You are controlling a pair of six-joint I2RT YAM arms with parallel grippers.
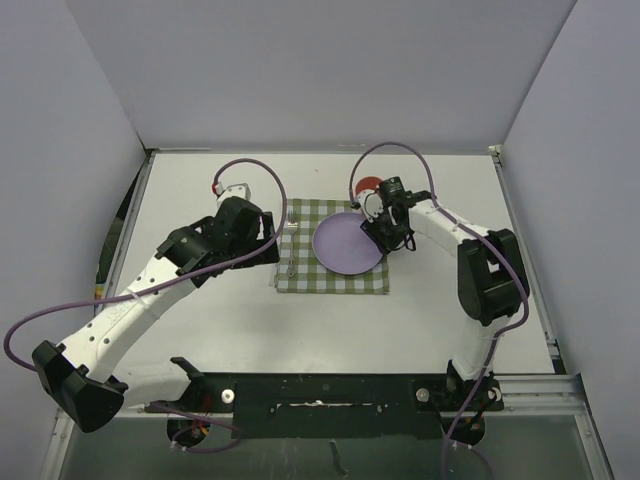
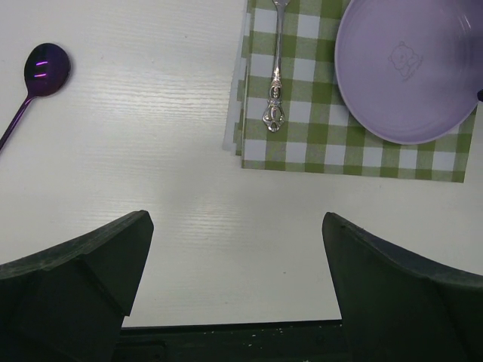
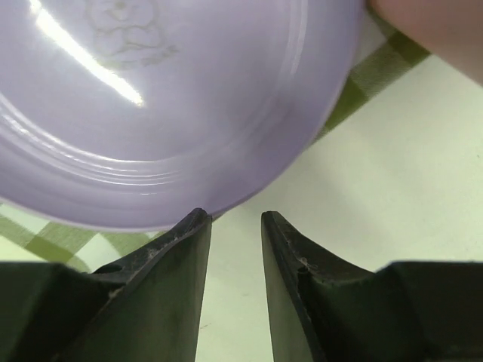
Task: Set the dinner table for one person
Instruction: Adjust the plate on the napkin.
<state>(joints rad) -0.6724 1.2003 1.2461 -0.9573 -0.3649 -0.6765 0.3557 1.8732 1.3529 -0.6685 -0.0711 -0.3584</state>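
White dinner table (image 1: 400, 330) holds a checked cloth (image 1: 330, 280) and purple plate (image 1: 345, 245); your left gripper (image 2: 235, 222) is spread wide, your right gripper (image 3: 234, 217) slightly parted at the plate rim.

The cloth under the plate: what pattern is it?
The cloth has green-and-white checks, clearest in the left wrist view.

The left arm stretches forward, left gripper (image 2: 237, 226) hovering left of the plate (image 1: 345, 245), fingers (image 2: 90, 264) spread wide. The right arm folds inward, right gripper (image 3: 235, 216) at the plate's right rim, fingers (image 3: 170, 279) narrowly parted, empty.
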